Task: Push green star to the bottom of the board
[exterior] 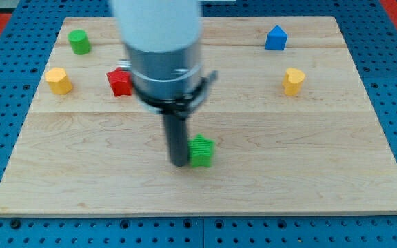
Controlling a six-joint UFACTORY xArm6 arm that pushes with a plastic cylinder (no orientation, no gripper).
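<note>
The green star lies near the middle of the wooden board, in its lower half. My tip is right against the star's left side, slightly below its centre. The arm and rod are blurred by motion and rise toward the view's top, hiding the blue cube and the red cylinder.
A green cylinder is at the top left, a yellow block below it. A red star shows partly beside the arm. A blue block is at the top right, a yellow block below it.
</note>
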